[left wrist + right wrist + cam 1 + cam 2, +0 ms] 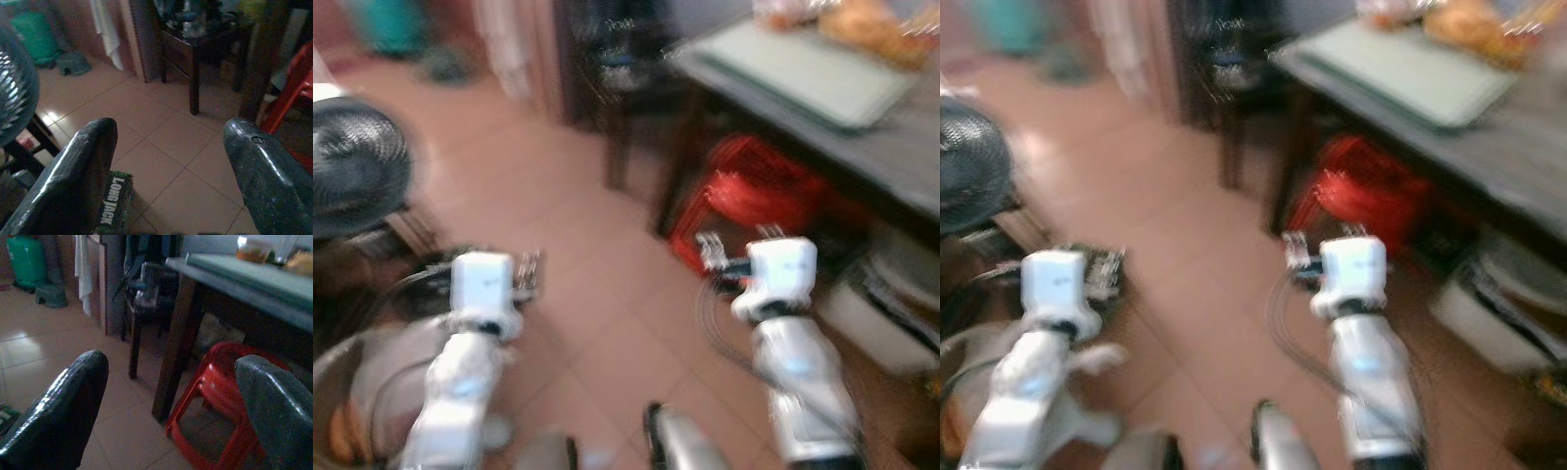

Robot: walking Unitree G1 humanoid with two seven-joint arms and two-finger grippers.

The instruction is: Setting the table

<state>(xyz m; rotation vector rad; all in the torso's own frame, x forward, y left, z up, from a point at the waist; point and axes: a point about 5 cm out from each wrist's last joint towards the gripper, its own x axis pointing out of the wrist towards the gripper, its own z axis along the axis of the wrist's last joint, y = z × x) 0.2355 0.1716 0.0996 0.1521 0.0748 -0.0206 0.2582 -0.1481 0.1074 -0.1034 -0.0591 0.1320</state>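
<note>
You have open tiled floor [597, 294] through the centre of the head views, running from between the two arms up toward the upper left of the frame. Both head views are blurred.

Boundaries:
- Upper right: the table [891, 157], its near edge running diagonally down toward the right. A pale green mat [803, 69] lies on it, with orange-brown food items [871, 24] at the far end; they are too blurred to identify.
- Under the table's near corner: a red plastic stool [215, 416], just beside the dark table leg [171, 362].
- Upper centre: a small dark side table [195, 44] against the wall, loaded with dark objects.
- Left edge: a black fan [352, 162] on a stand.
- Far upper left: a green container [34, 34] and a white cloth [107, 29] hanging on the wall.
- Lower right: a white box [881, 313] on the floor beneath the table.

Left gripper [166, 166]: fingers spread wide apart, nothing between them, held over the floor. A small green pack printed "LONG JACK" [115, 203] lies on the tiles below one finger.

Right gripper [171, 406]: fingers spread wide apart, holding nothing, pointed at the stool and table leg, apart from both.
</note>
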